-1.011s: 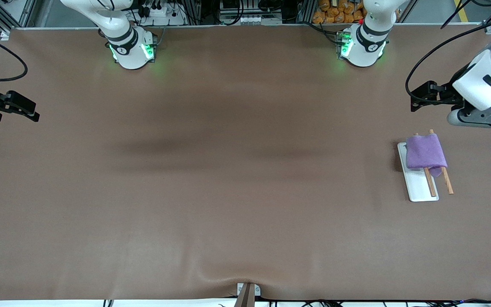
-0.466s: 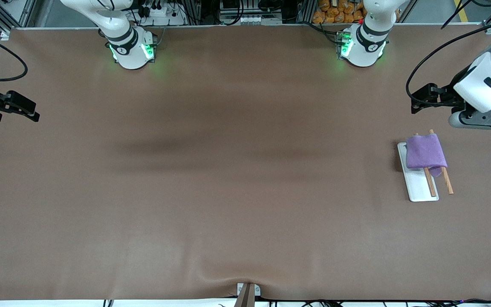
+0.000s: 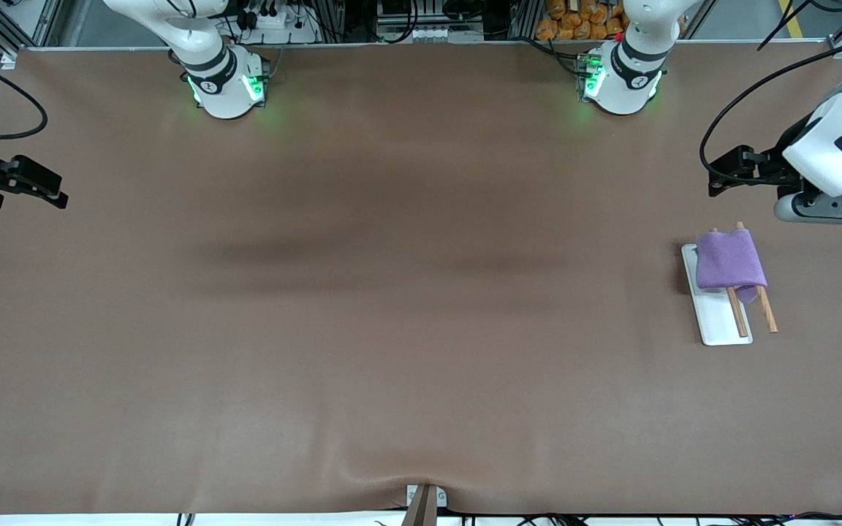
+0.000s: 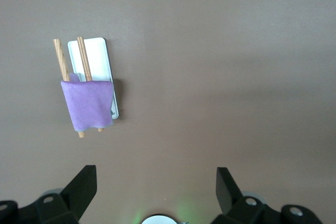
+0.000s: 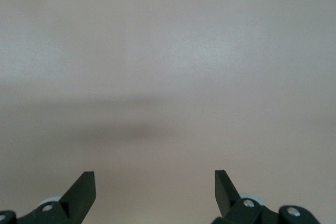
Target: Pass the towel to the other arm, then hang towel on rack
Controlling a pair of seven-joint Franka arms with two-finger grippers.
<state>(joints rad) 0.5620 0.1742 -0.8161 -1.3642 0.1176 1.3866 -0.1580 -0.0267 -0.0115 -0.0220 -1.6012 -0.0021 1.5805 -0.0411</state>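
Towel (image 3: 730, 259) drapes both rods of rack (image 3: 717, 307), so it hangs unaided; your left tool (image 4: 156, 182) hovers released above, right tool (image 5: 155, 182) waits released, empty.

White arms (image 3: 209, 51), black tool (image 3: 739, 166) (green base lights), black cables

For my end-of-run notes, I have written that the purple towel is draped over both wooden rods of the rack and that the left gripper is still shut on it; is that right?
Only the last part is wrong. The left wrist view shows the left gripper open and empty, up over bare table beside the rack. The purple towel does hang over both wooden rods, as you wrote; the front view shows it too.
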